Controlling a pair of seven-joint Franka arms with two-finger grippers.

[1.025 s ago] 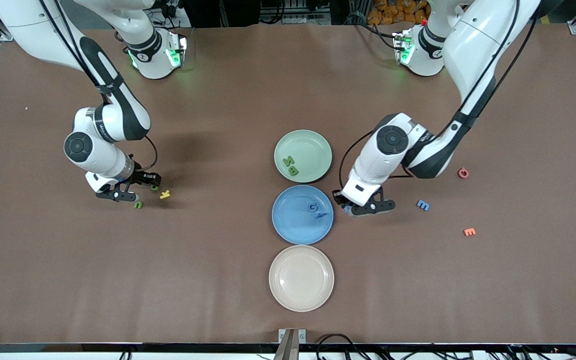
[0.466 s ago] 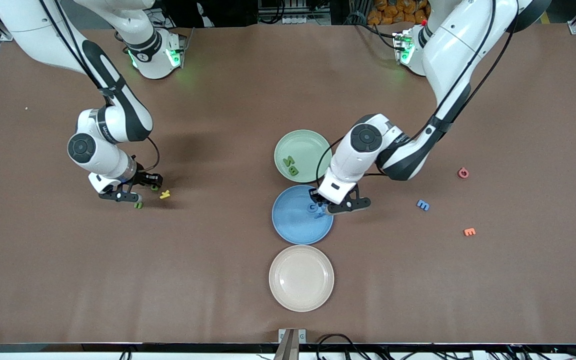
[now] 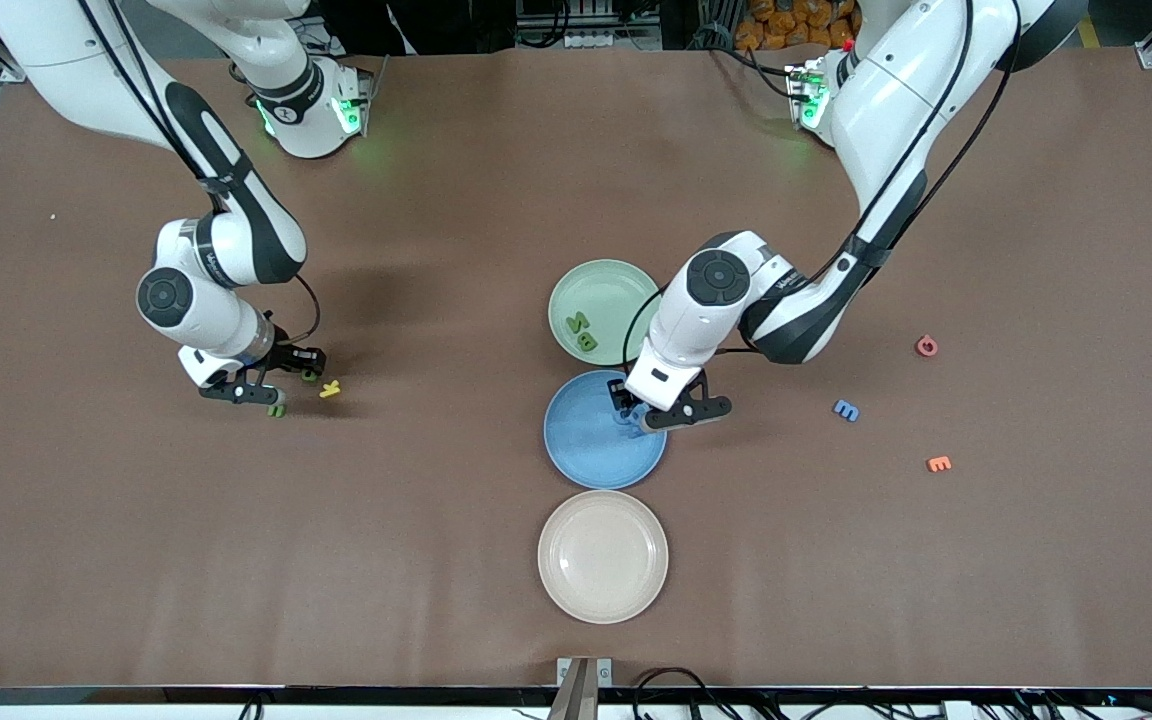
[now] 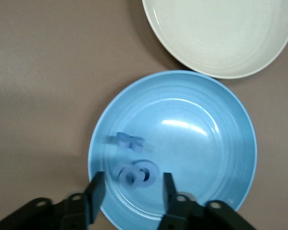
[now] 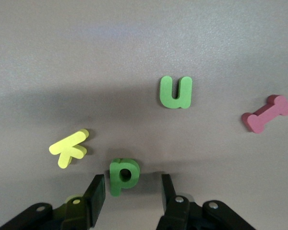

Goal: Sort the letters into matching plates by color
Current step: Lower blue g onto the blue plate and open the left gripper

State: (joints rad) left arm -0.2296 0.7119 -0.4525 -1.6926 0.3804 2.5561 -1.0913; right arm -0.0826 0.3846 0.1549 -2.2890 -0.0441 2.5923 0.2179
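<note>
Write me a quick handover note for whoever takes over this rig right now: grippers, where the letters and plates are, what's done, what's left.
Left gripper: open over the blue plate, nothing held; blue letters lie in it.
Right gripper: open, straddling the green p on the table; green u close by.
Done: two green letters in the green plate.
Left: p, u, the yellow k, the pink piece, and the blue, red and orange letters toward the left arm's end.

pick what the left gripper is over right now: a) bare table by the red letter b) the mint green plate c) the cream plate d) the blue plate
d: the left gripper hangs over the blue plate, and the left wrist view shows its open fingers either side of blue letters lying on that plate, gripping none of them.
</note>
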